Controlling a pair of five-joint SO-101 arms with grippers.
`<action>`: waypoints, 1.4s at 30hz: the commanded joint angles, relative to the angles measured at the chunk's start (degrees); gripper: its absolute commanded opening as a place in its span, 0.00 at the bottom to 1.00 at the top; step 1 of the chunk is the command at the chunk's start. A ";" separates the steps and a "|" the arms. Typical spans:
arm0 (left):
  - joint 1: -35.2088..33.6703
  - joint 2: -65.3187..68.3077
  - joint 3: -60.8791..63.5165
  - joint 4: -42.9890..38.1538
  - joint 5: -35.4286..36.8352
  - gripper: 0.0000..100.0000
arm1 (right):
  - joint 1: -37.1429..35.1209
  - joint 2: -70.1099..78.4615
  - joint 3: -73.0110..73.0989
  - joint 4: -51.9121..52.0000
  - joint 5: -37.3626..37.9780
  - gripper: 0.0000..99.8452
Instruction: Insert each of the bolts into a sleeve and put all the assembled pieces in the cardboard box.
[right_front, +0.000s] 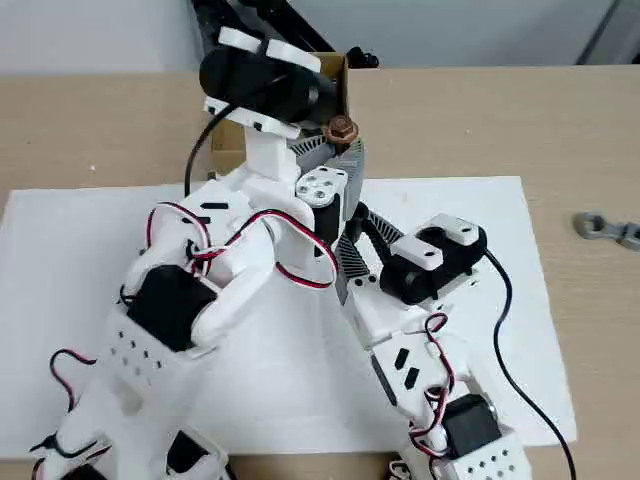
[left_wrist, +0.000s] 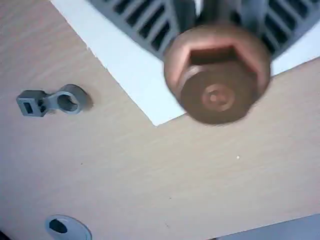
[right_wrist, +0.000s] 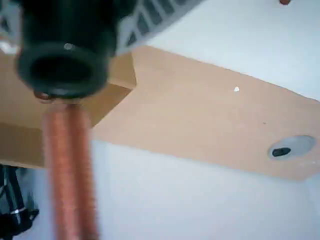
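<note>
**Bolt and sleeve, presented for mating**

Left gripper (right_front: 338, 146): jaws clamped on the copper bolt (left_wrist: 216, 75) behind its hex head. The threaded shank is left free, apparently to enter a bore.
Right gripper (right_front: 348, 255): closed round the black sleeve (right_wrist: 64, 60), its open end at the shank and seemingly lined up.
Both are held above the white mat (right_front: 80, 250), near the cardboard box (right_front: 338, 85).
Legible writing: none.

Tool (right_front: 600, 227) right of sheet (right_front: 480, 210) (apart).
</note>
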 joint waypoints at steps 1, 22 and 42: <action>0.44 -1.76 -4.35 0.35 -0.09 0.00 | -0.48 -0.57 -0.79 -0.13 -0.18 0.00; 3.87 -0.88 -4.53 3.69 -0.26 0.00 | -0.48 -0.57 -0.79 -0.13 -0.18 0.00; 0.00 3.34 -4.09 3.96 -3.16 0.00 | -0.48 -0.57 -0.79 -0.13 -0.18 0.00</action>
